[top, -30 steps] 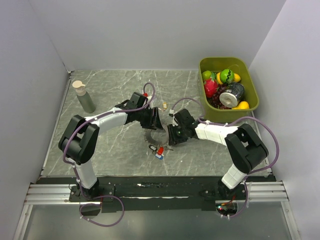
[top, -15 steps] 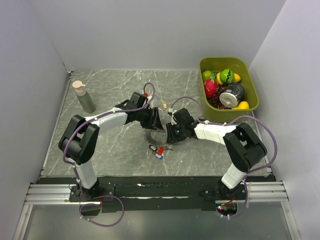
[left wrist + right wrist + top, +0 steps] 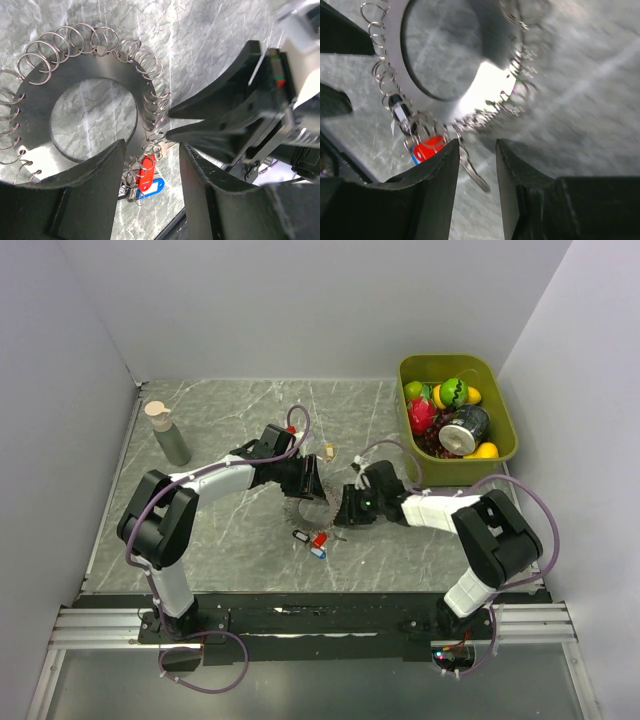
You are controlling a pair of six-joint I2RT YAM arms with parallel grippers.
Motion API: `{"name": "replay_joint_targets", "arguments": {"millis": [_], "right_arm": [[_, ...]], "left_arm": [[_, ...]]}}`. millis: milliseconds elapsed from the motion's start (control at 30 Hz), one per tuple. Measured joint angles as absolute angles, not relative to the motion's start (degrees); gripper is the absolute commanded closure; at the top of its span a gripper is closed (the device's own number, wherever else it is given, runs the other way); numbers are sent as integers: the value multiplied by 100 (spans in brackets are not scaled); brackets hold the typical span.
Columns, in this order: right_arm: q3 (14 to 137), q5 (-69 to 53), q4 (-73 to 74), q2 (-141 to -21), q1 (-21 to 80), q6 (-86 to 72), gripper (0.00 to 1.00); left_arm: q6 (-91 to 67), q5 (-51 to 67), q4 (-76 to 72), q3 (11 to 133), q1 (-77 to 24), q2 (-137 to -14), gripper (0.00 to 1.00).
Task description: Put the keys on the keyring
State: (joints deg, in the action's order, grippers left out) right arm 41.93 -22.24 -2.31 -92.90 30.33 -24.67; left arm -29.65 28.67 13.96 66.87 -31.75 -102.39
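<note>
Black rail point(image 3: 300, 620): carries both arm bases at the near edge of the grey marbled worktop point(image 3: 220, 410), so the two arms reach inward to the same spot.
Tagged keys point(image 3: 146, 172): red, blue and dark plastic heads lie bunched on the worktop at the near rim of the keyring. They seem already hung on its wire loops.
Right jaws: part open. The fingers point(image 3: 435, 195) stand either side of a thin silvery key point(image 3: 470, 170) that trails from the loops. Nothing bridges the gap, so I judge the key lined up for a pinch rather than gripped. The blur hides whether it touches a finger.
Keyring point(image 3: 95, 67): a dark flat disc with a round hole, fringed with wire split rings. It lies flat mid-worktop between the two arms, its rim turned to the right fingertips so that a loop is within reach.
Left jaws: apart. The fingers point(image 3: 80, 200) point down at the disc's rim and one overlaps it, probably to steady the disc against sliding. I cannot tell whether it actually presses.
Tan key point(image 3: 328, 451): small and loose, just beyond the keyring and apart from both arms, apparently not yet threaded.
Grey bottle point(image 3: 170, 437): upright at the far left, well apart from the work.
Green bin point(image 3: 447, 360): at the far right, holding toy fruit and a can point(image 3: 463, 430), out of the arms' way.
</note>
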Motion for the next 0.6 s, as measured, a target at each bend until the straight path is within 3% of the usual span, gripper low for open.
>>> {"name": "replay_joint_targets", "arguments": {"millis": [600], "right_arm": [[3317,-2969,-1487,-8805,2536,-3063,59]], "left_arm": [[-2884,3013,1028,6545,-3229,-10348,52]]}}
